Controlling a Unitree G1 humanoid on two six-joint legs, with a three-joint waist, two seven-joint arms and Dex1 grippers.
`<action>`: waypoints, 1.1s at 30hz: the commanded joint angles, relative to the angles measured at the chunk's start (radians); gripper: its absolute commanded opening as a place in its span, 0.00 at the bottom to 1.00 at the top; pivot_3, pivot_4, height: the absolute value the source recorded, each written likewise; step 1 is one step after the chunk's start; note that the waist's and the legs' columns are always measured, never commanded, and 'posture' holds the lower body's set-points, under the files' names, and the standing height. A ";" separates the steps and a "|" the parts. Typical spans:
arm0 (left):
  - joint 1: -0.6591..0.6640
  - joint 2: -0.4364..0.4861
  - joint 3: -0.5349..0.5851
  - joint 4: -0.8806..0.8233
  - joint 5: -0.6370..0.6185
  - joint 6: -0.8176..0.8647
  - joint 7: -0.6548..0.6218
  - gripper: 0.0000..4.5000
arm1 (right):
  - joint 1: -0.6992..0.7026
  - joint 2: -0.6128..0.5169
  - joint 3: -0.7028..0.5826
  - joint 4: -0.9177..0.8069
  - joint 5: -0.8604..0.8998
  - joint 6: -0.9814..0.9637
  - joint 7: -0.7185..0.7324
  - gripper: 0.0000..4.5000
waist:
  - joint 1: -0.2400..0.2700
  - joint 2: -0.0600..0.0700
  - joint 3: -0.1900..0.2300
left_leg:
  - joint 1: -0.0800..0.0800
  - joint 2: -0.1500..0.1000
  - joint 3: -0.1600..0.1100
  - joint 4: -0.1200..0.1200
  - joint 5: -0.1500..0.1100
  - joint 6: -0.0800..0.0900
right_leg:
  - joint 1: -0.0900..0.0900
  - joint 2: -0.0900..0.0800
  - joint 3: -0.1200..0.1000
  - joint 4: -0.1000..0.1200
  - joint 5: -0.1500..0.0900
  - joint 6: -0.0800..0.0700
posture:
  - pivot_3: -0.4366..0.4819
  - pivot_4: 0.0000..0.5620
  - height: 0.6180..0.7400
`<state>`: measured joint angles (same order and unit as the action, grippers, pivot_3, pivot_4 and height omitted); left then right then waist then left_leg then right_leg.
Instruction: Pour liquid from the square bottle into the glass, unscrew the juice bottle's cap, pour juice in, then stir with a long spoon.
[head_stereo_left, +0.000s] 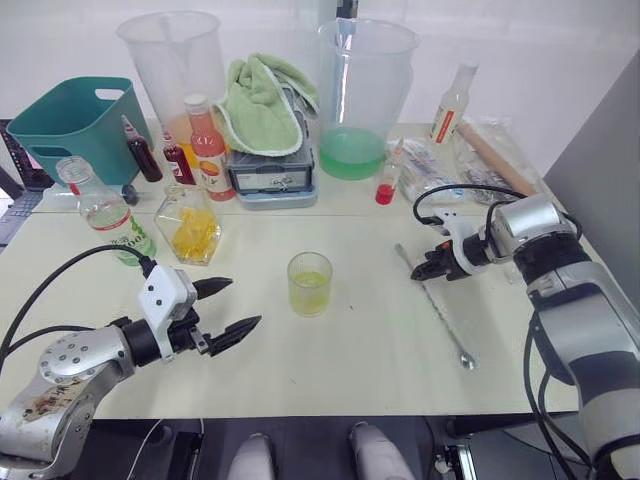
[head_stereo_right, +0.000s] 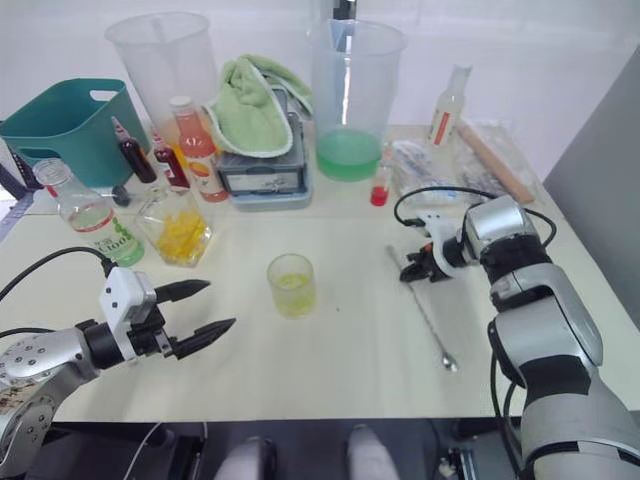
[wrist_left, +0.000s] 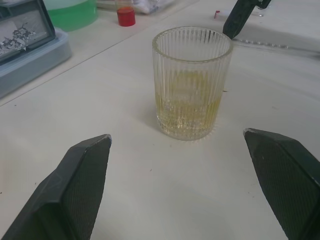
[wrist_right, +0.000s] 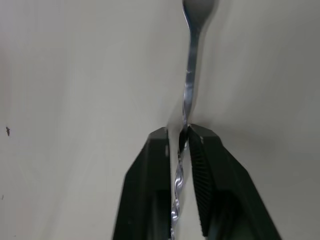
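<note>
Two right gripper (wrist_right: 179, 142) fingers pinch the long spoon (wrist_right: 188, 80); no label legible.

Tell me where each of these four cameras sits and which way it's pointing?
Left eye view: on the head, looking forward and down over the table; both arms show, left gripper open.
Right eye view: the head's other eye, same scene, nearly identical.
Left wrist view: on the left wrist, looking along its spread fingers at the glass.
Right wrist view: on the right wrist, looking down its fingers, shut on the long spoon.
Shared: the glass appears in the head views and the left wrist view; the spoon in the head views and the right wrist view.
</note>
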<state>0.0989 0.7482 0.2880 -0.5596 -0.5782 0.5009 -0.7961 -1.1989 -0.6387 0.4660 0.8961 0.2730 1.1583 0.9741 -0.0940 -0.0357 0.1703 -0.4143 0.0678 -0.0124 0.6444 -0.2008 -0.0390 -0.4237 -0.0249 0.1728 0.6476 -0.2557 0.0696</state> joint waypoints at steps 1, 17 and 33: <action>0.014 0.009 0.046 -0.030 -0.020 -0.008 -0.003 1.00 | -0.027 -0.023 -0.008 0.023 -0.065 0.000 0.031 0.50 | -0.001 0.000 0.000 | 0.000 0.000 0.000 0.000 0.000 0.000 | 0.000 0.000 0.000 0.000 0.000 0.000 | 0.48 0.27 0.86; 0.039 0.070 0.136 0.173 0.046 -0.096 -0.087 1.00 | 0.280 -0.373 -0.419 -0.634 0.108 -0.047 0.205 0.99 | -0.002 0.004 0.002 | -0.004 0.000 0.000 -0.002 0.000 0.000 | -0.005 -0.001 0.000 0.000 -0.004 0.003 | 0.48 0.27 0.86; -0.002 0.067 0.284 0.619 0.141 -0.321 -0.104 1.00 | 1.069 -0.223 -1.047 -0.859 0.228 -0.499 0.160 0.99 | -0.002 0.000 0.000 | 0.002 0.000 0.000 0.000 0.000 0.000 | 0.002 -0.001 -0.001 0.000 -0.004 0.006 | 0.48 0.27 0.86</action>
<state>0.1112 0.8074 0.5293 0.0433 -0.4331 0.2116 -0.9116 -0.1503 -0.8565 -0.5675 0.0077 0.5249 0.7545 1.1151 -0.0964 -0.0360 0.1704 -0.4118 0.0678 -0.0127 0.6445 -0.2009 -0.0390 -0.4219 -0.0256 0.1713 0.6479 -0.2598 0.0750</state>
